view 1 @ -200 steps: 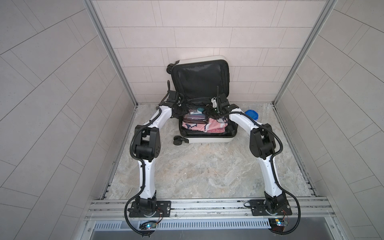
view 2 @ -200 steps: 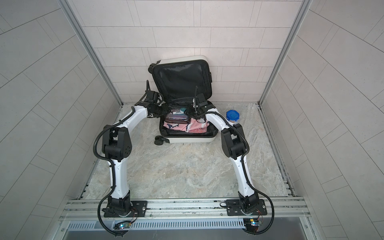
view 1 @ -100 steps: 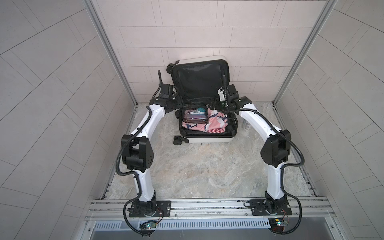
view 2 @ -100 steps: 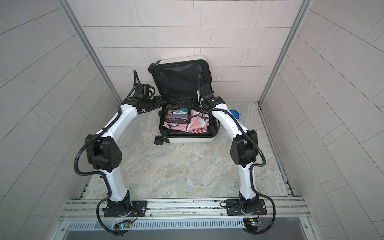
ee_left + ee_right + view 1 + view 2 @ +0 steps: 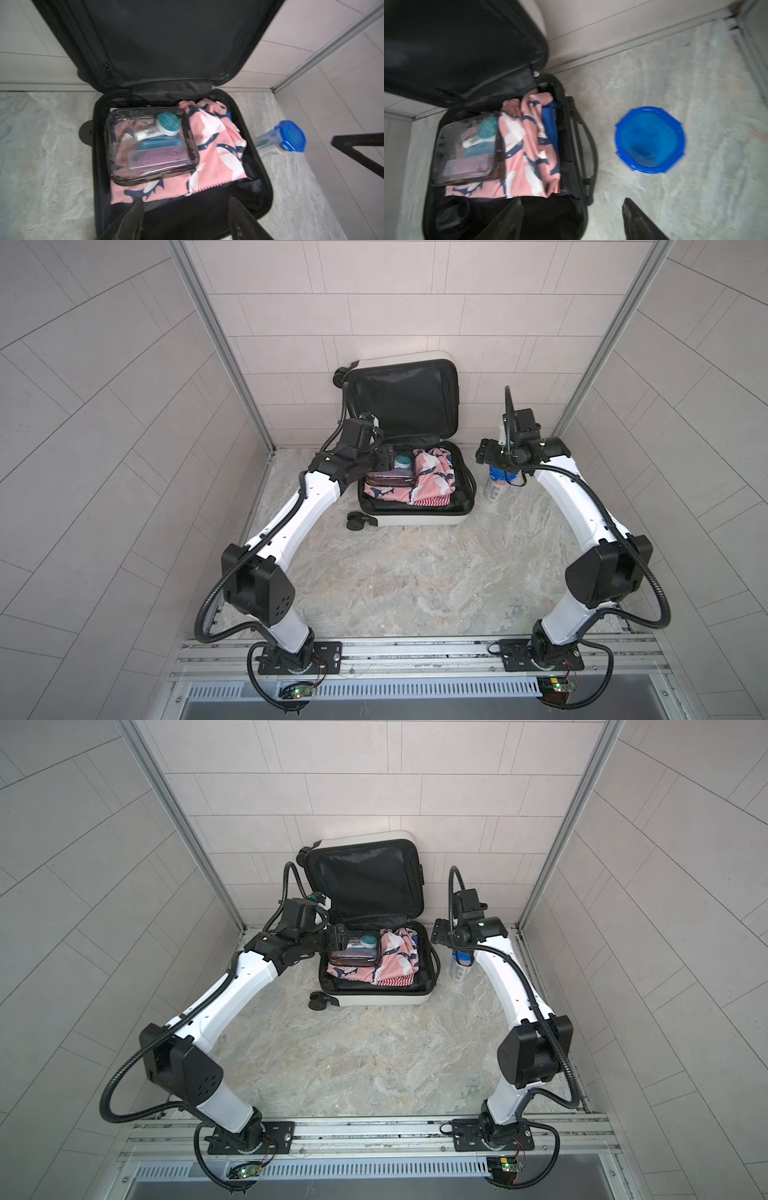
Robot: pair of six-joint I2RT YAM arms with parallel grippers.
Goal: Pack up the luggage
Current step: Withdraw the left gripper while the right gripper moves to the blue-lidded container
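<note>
The luggage (image 5: 415,521) (image 5: 374,999) lies open against the back wall, its black-lined lid (image 5: 401,402) upright. Inside it, a clear toiletry pouch (image 5: 390,477) (image 5: 153,145) (image 5: 467,149) rests on pink patterned clothes (image 5: 434,481) (image 5: 216,149) (image 5: 529,153). My left gripper (image 5: 385,457) (image 5: 338,938) (image 5: 185,207) hovers open at the case's left side, nothing between its fingers. To the right of the case, my right gripper (image 5: 486,452) (image 5: 440,932) (image 5: 572,205) stands open and empty, just above a blue-lidded bottle (image 5: 496,485) (image 5: 650,137).
The blue-lidded bottle (image 5: 460,965) (image 5: 289,139) stands on the marble floor between the case and the right wall. Tiled walls close in the back and both sides. A metal rail (image 5: 415,651) carrying both arm bases runs along the front. A black wheel (image 5: 356,523) sticks out at the case's front left.
Both grippers have left the pouch and drawn apart. The left backed off to the case's left edge; the right swung out to the right, over the bottle. Both jaws have widened.
</note>
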